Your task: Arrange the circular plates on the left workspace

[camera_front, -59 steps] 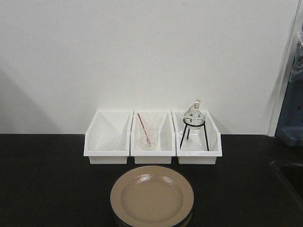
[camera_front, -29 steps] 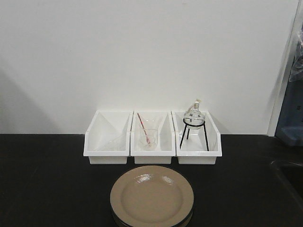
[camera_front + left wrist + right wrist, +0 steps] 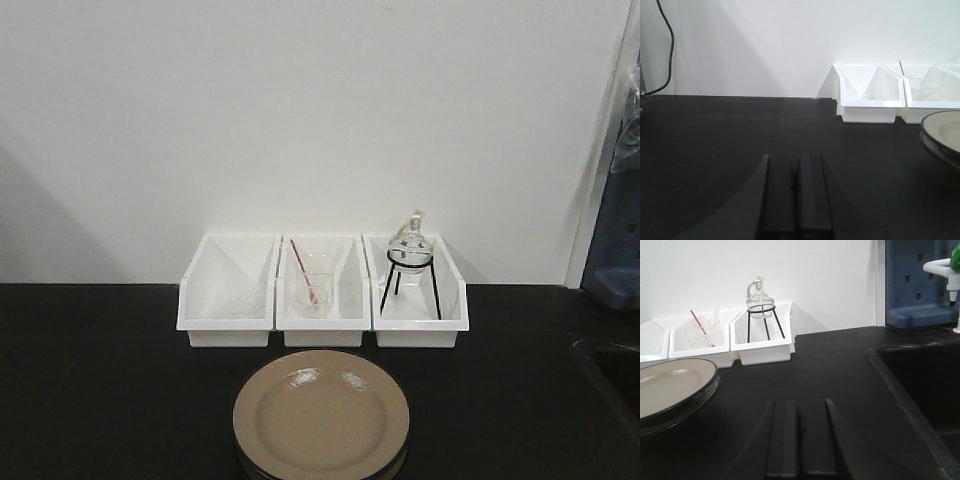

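Plates (image 3: 321, 415) unmoved, stacked as before

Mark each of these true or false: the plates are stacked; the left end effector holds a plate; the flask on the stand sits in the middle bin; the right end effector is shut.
1. The plates are stacked: true.
2. The left end effector holds a plate: false, it is shut on nothing, apart from them.
3. The flask sits in the middle bin: false, it is in the right bin.
4. The right end effector is shut: true.
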You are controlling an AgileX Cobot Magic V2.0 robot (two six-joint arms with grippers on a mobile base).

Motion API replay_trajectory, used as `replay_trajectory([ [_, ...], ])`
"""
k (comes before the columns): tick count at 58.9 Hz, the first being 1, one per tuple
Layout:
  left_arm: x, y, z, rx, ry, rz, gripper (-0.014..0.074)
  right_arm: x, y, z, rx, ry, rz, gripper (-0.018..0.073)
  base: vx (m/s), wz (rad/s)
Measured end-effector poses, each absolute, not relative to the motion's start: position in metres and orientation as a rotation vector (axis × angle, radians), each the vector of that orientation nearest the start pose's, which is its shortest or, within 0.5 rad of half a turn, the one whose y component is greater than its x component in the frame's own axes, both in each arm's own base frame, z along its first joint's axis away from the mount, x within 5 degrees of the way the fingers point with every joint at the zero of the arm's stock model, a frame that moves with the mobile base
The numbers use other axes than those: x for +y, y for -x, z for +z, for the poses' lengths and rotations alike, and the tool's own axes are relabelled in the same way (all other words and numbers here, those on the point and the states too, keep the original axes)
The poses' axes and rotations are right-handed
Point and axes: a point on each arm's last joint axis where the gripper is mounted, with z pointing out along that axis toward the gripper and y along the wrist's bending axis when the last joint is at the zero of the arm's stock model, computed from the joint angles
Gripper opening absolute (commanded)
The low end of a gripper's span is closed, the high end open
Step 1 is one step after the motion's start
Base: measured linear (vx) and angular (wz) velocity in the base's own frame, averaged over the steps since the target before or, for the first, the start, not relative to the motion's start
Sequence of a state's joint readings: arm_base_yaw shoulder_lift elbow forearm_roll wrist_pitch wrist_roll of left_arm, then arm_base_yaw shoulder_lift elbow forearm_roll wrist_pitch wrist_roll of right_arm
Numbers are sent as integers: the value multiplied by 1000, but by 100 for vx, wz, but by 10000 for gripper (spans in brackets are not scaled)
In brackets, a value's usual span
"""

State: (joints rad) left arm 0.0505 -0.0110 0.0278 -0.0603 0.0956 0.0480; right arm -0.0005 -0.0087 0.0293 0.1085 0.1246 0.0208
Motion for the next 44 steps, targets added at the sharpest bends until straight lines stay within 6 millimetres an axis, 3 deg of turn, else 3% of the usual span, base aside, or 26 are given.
replay_trajectory([
  [44,2,-57,196,1595,45,25,0,1,-57,192,1626,-94,108,-5,0,0],
])
